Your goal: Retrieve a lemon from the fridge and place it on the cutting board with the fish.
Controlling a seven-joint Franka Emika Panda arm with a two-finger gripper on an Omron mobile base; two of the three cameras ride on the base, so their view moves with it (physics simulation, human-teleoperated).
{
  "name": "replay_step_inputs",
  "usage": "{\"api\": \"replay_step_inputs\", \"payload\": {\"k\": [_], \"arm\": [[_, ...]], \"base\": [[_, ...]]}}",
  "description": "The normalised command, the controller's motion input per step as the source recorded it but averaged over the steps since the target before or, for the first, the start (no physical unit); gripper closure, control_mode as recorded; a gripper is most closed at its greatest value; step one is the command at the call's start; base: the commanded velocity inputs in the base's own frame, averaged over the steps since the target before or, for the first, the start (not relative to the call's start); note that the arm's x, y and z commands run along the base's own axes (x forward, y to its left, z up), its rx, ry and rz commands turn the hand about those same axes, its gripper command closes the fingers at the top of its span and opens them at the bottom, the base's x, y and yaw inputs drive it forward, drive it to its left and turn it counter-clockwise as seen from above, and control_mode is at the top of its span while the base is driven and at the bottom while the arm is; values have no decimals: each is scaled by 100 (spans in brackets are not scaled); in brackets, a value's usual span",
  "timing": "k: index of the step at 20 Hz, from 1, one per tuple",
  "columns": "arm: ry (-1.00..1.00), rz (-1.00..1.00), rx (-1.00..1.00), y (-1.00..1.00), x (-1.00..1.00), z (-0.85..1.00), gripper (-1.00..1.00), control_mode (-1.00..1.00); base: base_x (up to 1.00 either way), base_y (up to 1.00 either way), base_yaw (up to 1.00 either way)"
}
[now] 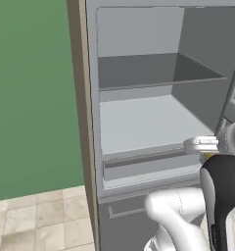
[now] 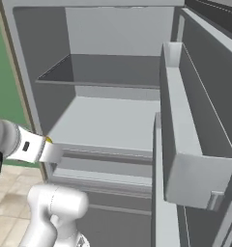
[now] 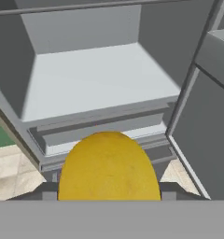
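The yellow lemon point(image 3: 109, 168) sits between my fingertips in the hand view, and my gripper point(image 3: 109, 192) is shut on it. A sliver of the lemon point(image 1: 209, 156) peeks out under the gripper point(image 1: 200, 145) in the left base view. The hand is just outside the front of the open grey fridge point(image 1: 139, 122), level with its lower shelf. In the right base view the gripper point(image 2: 51, 152) hangs at the fridge's point(image 2: 108, 125) left front corner with a yellow edge of the lemon point(image 2: 49, 140) showing. The shelves are bare. The cutting board and the fish are out of view.
The open fridge door point(image 2: 195, 144) with its deep grey bin juts out on the right. A beige side panel point(image 1: 80, 98) and green wall point(image 1: 31, 88) stand to the left. The bottom drawer point(image 1: 124, 211) is shut above the tiled floor point(image 1: 41, 220).
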Motion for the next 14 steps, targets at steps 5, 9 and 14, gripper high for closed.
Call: {"api": "replay_step_inputs", "payload": {"k": [5, 9, 14], "arm": [[0, 0, 0, 0, 0, 0, 100, 100], [0, 0, 0, 0, 0, 0, 100, 100], [0, 0, 0, 0, 0, 0, 100, 100]], "base": [[-72, 0, -1], [-81, 0, -2], [-87, 0, -3]]}}
